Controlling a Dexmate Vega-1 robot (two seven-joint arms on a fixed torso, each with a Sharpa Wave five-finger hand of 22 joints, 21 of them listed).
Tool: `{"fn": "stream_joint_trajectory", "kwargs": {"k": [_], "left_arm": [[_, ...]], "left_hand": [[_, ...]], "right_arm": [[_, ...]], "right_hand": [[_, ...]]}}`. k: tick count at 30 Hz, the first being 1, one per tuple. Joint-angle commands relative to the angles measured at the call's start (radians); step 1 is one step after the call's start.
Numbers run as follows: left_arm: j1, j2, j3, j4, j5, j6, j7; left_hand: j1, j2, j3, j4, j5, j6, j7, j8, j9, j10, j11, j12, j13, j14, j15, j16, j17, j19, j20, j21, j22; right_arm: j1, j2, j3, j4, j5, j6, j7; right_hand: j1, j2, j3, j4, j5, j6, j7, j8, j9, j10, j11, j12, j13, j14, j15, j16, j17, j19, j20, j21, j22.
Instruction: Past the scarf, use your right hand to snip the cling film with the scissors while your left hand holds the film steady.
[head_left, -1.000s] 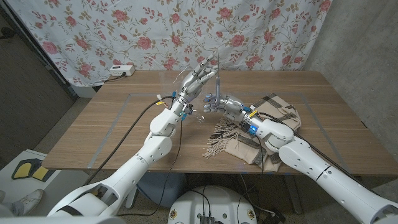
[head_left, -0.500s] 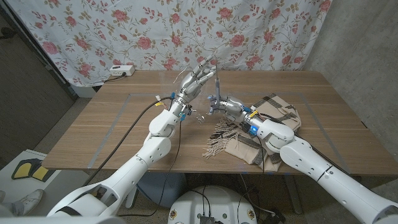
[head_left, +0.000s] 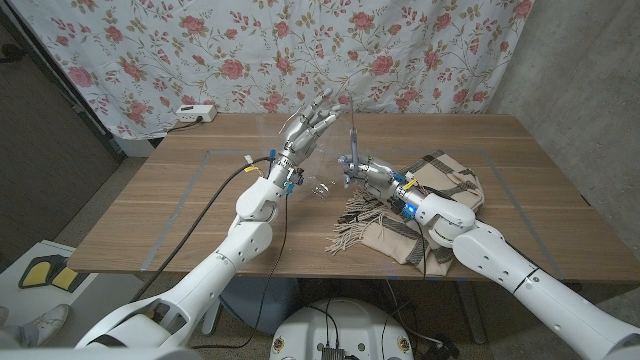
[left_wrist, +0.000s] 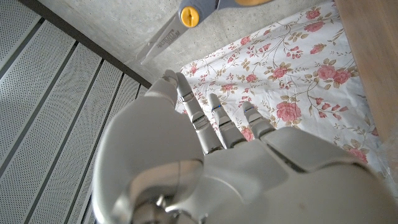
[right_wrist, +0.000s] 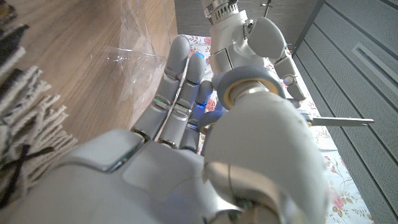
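Clear cling film (head_left: 318, 186) lies crumpled on the wooden surface (head_left: 150, 210) near its middle, faint and hard to trace, between the two hands; in the right wrist view it shows as a glossy wrinkled sheet (right_wrist: 134, 59) on the wood. At about 3 o'clock of the film the right hand (head_left: 366, 170) grips the scissors (head_left: 352, 140) with the blades pointing up, above the film. At about 11 o'clock of the film the left hand (head_left: 310, 124) is raised with its fingers spread wide and nothing in it; the left wrist view shows the scissors' blades and yellow pivot (left_wrist: 188, 15) beyond its fingertips. A plaid fringed scarf (head_left: 420, 205) lies heaped at 4 o'clock of the film, under the right forearm. Behind the surface hangs a floral curtain (head_left: 200, 50).
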Motion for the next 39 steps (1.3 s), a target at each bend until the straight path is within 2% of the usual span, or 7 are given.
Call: {"fn": "stream_joint_trajectory", "kwargs": {"k": [1,9,13,16,23,29,39], "left_arm": [[0.021,0.025,-0.037,-0.027,0.022,-0.042,0.066],[0.041,0.042,-0.055,-0.046,0.022,-0.05,0.091],[0.048,0.053,-0.063,-0.051,0.023,-0.057,0.095],[0.058,0.064,-0.071,-0.061,0.029,-0.063,0.105],[0.084,0.088,-0.085,-0.078,0.032,-0.06,0.126],[0.103,0.106,-0.09,-0.087,0.03,-0.047,0.136],[0.132,0.126,-0.099,-0.106,0.028,-0.042,0.148]], "left_hand": [[0.01,-0.005,0.0,-0.004,-0.005,-0.006,0.002,0.0,0.004,-0.005,0.003,0.009,0.008,0.033,-0.034,0.01,0.005,0.007,-0.007,0.005,0.005],[0.009,-0.005,0.001,-0.004,-0.006,-0.004,0.008,0.002,0.004,-0.006,0.003,0.014,0.012,0.018,-0.027,0.0,0.004,0.007,-0.006,0.005,0.006],[0.006,-0.005,0.001,-0.003,-0.006,0.001,0.005,0.003,0.004,-0.007,0.003,0.016,0.014,0.016,-0.026,-0.002,0.004,0.006,-0.008,0.005,0.006],[0.005,-0.006,0.002,-0.002,-0.005,0.001,0.004,0.003,0.004,-0.007,0.002,0.018,0.016,0.016,-0.024,-0.004,0.003,0.006,-0.008,0.005,0.006],[0.005,-0.006,0.002,-0.003,-0.005,0.003,0.004,0.004,0.004,-0.008,0.002,0.02,0.018,0.016,-0.025,-0.006,0.003,0.005,-0.007,0.005,0.006],[0.003,-0.006,0.002,-0.002,-0.005,0.002,0.003,0.003,0.004,-0.009,0.002,0.021,0.019,0.016,-0.024,-0.006,0.004,0.005,-0.007,0.005,0.006],[0.004,-0.005,0.004,-0.003,-0.004,0.002,0.002,0.003,0.003,-0.012,0.002,0.022,0.019,0.015,-0.025,-0.009,0.004,0.005,-0.006,0.006,0.006]], "right_arm": [[-0.029,-0.034,0.039,-0.028,0.066,-0.054,-0.01],[-0.042,-0.058,0.056,-0.053,0.106,-0.1,-0.022],[-0.051,-0.072,0.067,-0.074,0.117,-0.119,-0.043],[-0.054,-0.083,0.074,-0.087,0.134,-0.138,-0.046],[-0.054,-0.124,0.087,-0.131,0.173,-0.202,-0.05],[-0.049,-0.143,0.095,-0.149,0.219,-0.251,-0.045],[-0.039,-0.17,0.103,-0.157,0.293,-0.317,0.008]], "right_hand": [[-0.001,-0.021,0.016,-0.003,0.021,0.019,0.006,-0.001,0.004,0.076,-0.054,-0.004,0.0,0.025,-0.114,0.015,0.023,0.018,-0.033,0.028,-0.001],[0.0,-0.042,0.014,-0.005,0.039,0.022,0.003,-0.005,0.01,0.085,-0.054,-0.008,0.008,0.058,-0.112,0.067,0.047,0.014,-0.034,0.087,0.024],[0.012,-0.068,0.006,-0.009,0.054,0.039,-0.006,-0.011,0.009,0.107,-0.062,-0.017,0.002,0.108,-0.113,0.15,0.052,0.059,-0.086,0.167,0.05],[0.009,-0.077,0.01,-0.004,0.07,0.05,-0.01,-0.013,0.01,0.116,-0.065,-0.021,0.0,0.123,-0.112,0.179,0.05,0.078,-0.102,0.195,0.046],[0.005,-0.095,0.033,0.001,0.111,0.062,-0.011,-0.016,0.017,0.142,-0.068,-0.024,0.003,0.15,-0.113,0.226,0.049,0.098,-0.119,0.239,0.034],[-0.042,-0.101,0.07,0.02,0.147,0.065,-0.009,-0.025,0.022,0.184,-0.076,-0.014,0.018,0.192,-0.11,0.274,0.049,0.118,-0.122,0.279,0.0],[-0.077,-0.106,0.118,0.023,0.152,0.066,-0.002,-0.034,0.027,0.21,-0.08,-0.017,0.023,0.198,-0.109,0.313,0.048,0.122,-0.125,0.319,-0.033]]}}
